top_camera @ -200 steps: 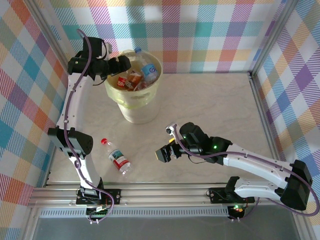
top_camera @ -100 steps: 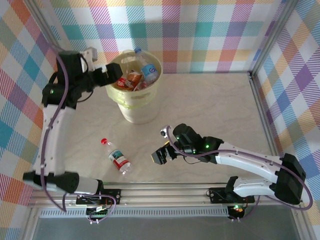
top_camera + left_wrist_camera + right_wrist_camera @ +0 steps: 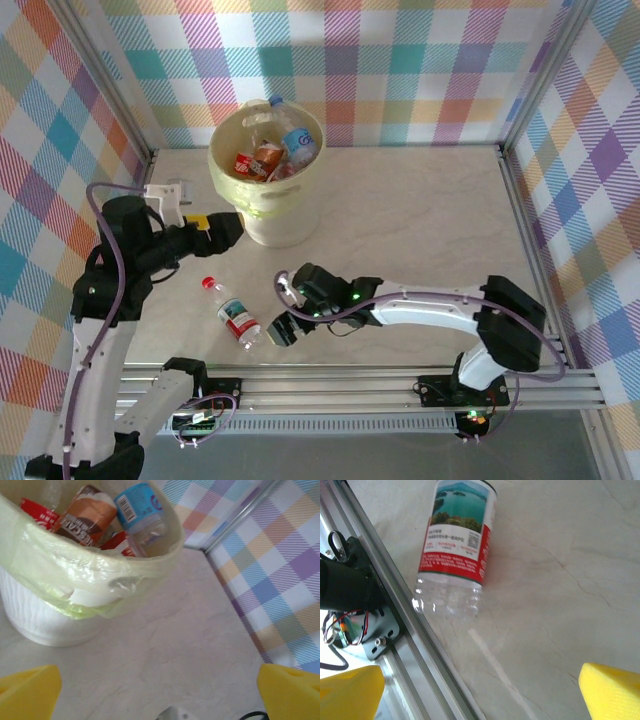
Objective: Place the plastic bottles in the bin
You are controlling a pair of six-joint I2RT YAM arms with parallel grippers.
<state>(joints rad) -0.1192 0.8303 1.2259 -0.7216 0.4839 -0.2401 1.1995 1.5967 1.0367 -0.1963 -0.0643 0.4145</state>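
Over at the left gripper [image 3: 226, 229]: spread wide, gripping nothing, high and just beside the bin [image 3: 285, 225]. Ahead of it, heaped inside that bin, plastic bottles [image 3: 272, 156] with red, brown and blue labels. On to the counter [image 3: 420, 210]: one lone bottle [image 3: 233, 315] lying flat, red cap [image 3: 208, 283] at the end away from the right gripper [image 3: 283, 328]. There too, spread wide and empty, close behind the bottle's base, not touching.
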